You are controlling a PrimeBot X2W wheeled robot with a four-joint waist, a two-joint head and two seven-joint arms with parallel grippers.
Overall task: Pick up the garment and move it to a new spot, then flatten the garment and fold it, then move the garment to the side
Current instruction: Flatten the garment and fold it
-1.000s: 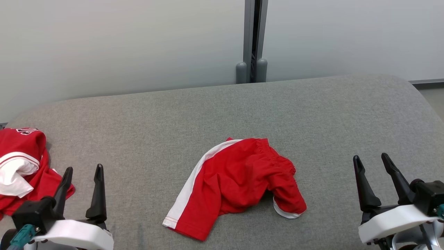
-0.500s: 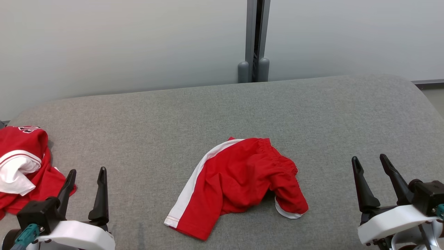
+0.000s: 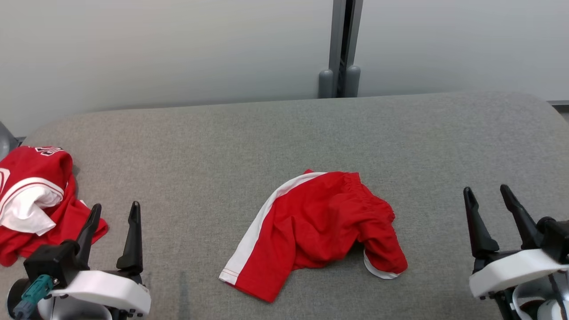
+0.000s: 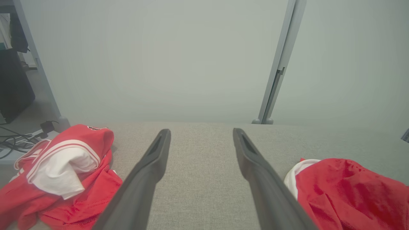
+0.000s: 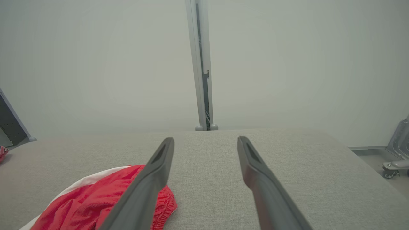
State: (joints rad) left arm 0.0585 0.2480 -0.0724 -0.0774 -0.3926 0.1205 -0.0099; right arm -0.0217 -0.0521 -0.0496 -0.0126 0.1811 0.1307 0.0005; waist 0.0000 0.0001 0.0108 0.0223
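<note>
The garment (image 3: 31,200), a red jersey with a white sleeve and striped trim, lies crumpled at the far left of the grey padded surface (image 3: 284,133). The left wrist view has the garment (image 4: 64,169) to the left of the fingers. My left gripper (image 3: 115,208) hovers open just right of it, nothing between its fingers; from the wrist, this gripper (image 4: 201,132) points at bare fabric. My right gripper (image 3: 485,192) stands open at the lower right, far from the jersey. Its wrist camera has the same gripper (image 5: 206,139) over bare surface.
Red shorts (image 3: 320,226) with a white side stripe lie bunched in the middle; they also appear as shorts (image 4: 345,188) and shorts (image 5: 96,201). A grey post (image 3: 340,49) stands against the pale wall behind. Cables (image 4: 12,143) lie on the floor left; a wheeled base (image 5: 394,159) stands to the right.
The whole head picture has shifted right and slightly up, so the camera has moved. Both garments lie as before. Both grippers stay open in the same pose.
</note>
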